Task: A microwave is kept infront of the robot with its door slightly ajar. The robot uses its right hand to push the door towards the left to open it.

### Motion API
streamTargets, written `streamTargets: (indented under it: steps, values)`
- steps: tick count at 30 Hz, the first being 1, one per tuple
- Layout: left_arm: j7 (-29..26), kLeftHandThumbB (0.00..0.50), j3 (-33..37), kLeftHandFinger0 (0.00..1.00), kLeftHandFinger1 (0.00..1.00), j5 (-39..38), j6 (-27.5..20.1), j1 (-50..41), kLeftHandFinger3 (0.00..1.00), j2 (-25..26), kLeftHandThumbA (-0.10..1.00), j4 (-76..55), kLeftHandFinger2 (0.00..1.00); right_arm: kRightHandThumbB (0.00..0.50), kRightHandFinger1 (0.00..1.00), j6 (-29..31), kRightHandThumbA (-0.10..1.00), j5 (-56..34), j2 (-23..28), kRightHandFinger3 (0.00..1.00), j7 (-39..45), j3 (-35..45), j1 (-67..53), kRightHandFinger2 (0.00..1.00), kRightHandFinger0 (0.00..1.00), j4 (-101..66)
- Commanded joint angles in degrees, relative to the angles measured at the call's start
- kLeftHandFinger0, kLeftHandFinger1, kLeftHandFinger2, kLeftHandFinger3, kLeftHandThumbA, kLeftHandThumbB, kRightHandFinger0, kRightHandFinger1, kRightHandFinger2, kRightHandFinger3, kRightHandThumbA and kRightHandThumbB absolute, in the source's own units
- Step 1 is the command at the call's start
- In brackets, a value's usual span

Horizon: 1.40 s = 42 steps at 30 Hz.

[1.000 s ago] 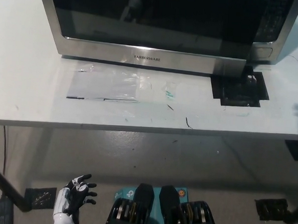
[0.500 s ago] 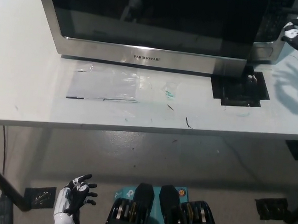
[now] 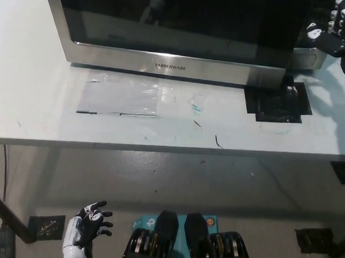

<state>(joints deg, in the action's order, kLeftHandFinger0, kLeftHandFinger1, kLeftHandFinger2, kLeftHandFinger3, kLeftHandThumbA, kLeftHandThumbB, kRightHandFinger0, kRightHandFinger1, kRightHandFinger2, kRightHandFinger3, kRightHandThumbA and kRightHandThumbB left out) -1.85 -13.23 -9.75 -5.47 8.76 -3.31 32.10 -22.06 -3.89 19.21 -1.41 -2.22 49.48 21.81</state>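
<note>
Head view: right robot hand (image 3: 334,30) at microwave (image 3: 183,31) door edge.

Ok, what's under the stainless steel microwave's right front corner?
A square of black tape or matting sticks out onto the white table below the stainless steel microwave. How far it runs underneath is hidden. The black right hand is at that corner, above it.

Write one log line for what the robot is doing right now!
right hand: at microwave right front corner | door: nearly closed | left hand: open, resting low

Microwave (image 3: 182,60) brushed metal, glossy door; table (image 3: 35,98) seemingly matt.
</note>
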Motion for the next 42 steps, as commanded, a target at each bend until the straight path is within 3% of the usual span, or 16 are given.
streamTargets:
  steps: [1,4,11,14,18,20,23,27,31,39,42]
  values:
    - [-0.86,0.053,0.25,0.32,0.34,-0.44,-0.33,0.73,0.56,-0.39,0.18,-1.42,0.42,0.152,0.67,5.52,0.36,3.25,0.1,0.87,1.92,-1.6,4.77,0.74,0.44,1.03]
    - [-0.7,0.048,0.39,0.32,0.35,-0.28,-0.67,0.66,0.56,-0.29,0.18,-1.36,0.42,0.138,0.66,6.57,0.34,4.01,0.11,0.81,2.54,-2.4,4.78,0.71,0.43,1.36]
    - [-0.52,0.04,0.57,0.32,0.35,-0.05,-1.34,0.6,0.56,-0.12,0.19,-1.2,0.43,0.137,0.65,6.87,0.37,5.26,0.14,0.9,4.82,-4.34,3.96,0.72,0.48,0.85]
    - [-0.34,0.048,0.63,0.32,0.35,-0.08,-1.49,0.62,0.54,-0.05,0.21,-1.03,0.43,0.128,0.72,7.48,0.35,4.82,-0.85,0.87,5.66,-4.76,2.18,0.77,0.56,-0.29]
    - [-0.44,0.053,0.56,0.32,0.35,-0.25,-0.9,0.74,0.55,-0.09,0.21,-1.46,0.44,0.125,0.68,8.05,0.32,3.67,-2.03,0.84,6.76,-4.49,-0.08,0.74,0.54,-2.53]
    - [-0.75,0.057,0.41,0.31,0.34,-0.28,-0.89,0.8,0.55,-0.22,0.21,-1.47,0.42,0.162,0.64,6.36,0.3,3.1,-3.3,0.79,6.59,-4.51,-2.72,0.71,0.48,-6.47]
    - [-0.53,0.048,0.25,0.29,0.32,-0.59,-1.1,1.1,0.53,-0.16,0.2,-0.82,0.4,0.144,0.62,5.38,0.29,2.35,-3.96,0.8,7.04,-4.15,-4.5,0.7,0.44,-9.12]
    - [-0.43,0.028,0.62,0.32,0.35,-0.1,-1.23,0.57,0.54,-0.07,0.21,-1.24,0.42,0.139,0.64,1.57,0.29,0.14,-6.25,0.82,6.04,-2.43,-10.18,0.68,0.48,-17.53]
    - [-0.11,0.028,0.5,0.3,0.33,-0.49,-1.37,0.51,0.54,-0.05,0.2,-0.91,0.41,0.104,0.69,-0.58,0.3,-0.97,-7.67,0.86,6.24,-1.31,-15.38,0.72,0.54,-24.97]
    - [-0.43,0.035,0.15,0.29,0.32,-0.72,-1.34,0.63,0.53,-0.12,0.18,-0.58,0.4,0.079,0.67,-4.79,0.32,-3.07,-8.7,0.88,7.23,-2.4,-23.58,0.75,0.51,-38.84]
    - [-0.56,0.039,0.32,0.29,0.32,-0.33,-1.58,0.57,0.52,-0.08,0.2,-0.58,0.4,0.081,0.68,-4.62,0.34,-4.6,-9.4,0.87,7.79,-3.09,-26.63,0.72,0.56,-42.58]
